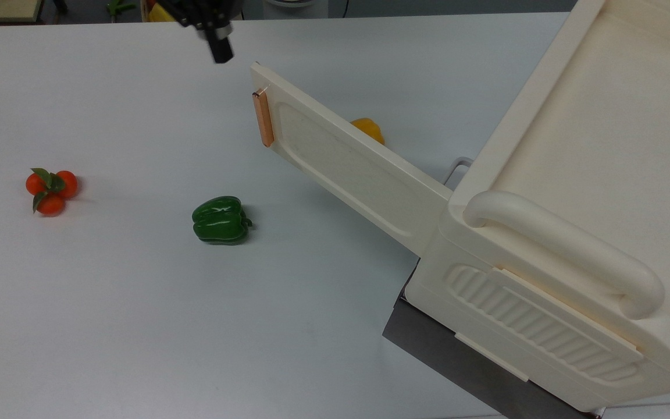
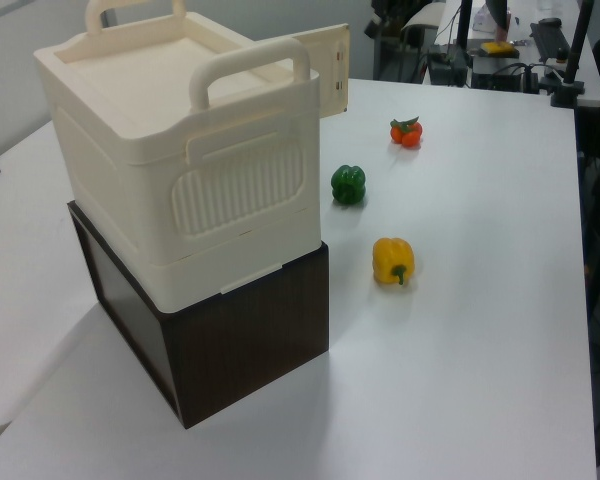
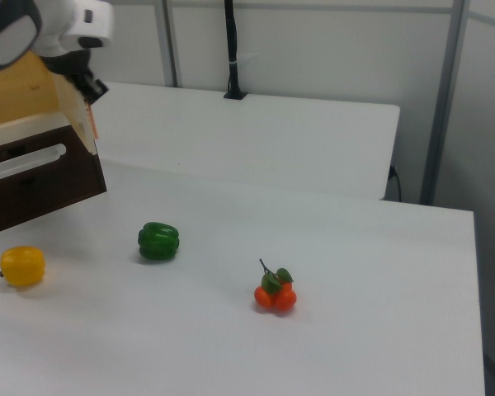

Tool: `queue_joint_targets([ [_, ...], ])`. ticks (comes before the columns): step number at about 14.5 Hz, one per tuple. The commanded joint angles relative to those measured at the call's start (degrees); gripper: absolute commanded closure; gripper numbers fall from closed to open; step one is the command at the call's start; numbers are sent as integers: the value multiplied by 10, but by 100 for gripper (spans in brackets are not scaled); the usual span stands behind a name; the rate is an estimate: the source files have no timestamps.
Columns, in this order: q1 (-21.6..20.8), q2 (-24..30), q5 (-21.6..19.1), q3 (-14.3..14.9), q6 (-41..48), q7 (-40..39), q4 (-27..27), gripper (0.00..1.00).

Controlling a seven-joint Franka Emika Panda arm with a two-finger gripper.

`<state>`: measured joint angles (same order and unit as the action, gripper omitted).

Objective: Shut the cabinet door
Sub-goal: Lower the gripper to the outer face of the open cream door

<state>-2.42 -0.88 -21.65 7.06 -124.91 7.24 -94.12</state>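
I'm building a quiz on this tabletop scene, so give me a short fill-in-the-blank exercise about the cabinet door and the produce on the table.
1. The long cream plastic cabinet door stands ____.
2. Its small bar handle is coloured ____.
3. In the top view, the glossy bell pepper between the orange fruit cluster and the cream plastic cabinet is ____.
4. In the top view, the door partly hides a ____ pepper.

Missing words: open; copper-orange; green; yellow

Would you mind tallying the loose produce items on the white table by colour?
Green: 1, the green bell pepper
Yellow: 1, the yellow bell pepper
Orange-red: 1, the cluster of small fruits
Total: 3
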Motion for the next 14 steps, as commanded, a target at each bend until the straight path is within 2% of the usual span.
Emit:
queue_joint_targets([
  [1, 7, -23, -96, 9, -114, 20, -7, 100],
  [2, 7, -38, -134, 9, -154, 19, -5, 100],
  [4, 0, -61, -161, 3, -218, 18, -6, 100],
  [10, -9, -94, -161, -28, -229, 11, -11, 100],
  [14, -10, -88, -156, -47, -206, 10, -31, 100],
])
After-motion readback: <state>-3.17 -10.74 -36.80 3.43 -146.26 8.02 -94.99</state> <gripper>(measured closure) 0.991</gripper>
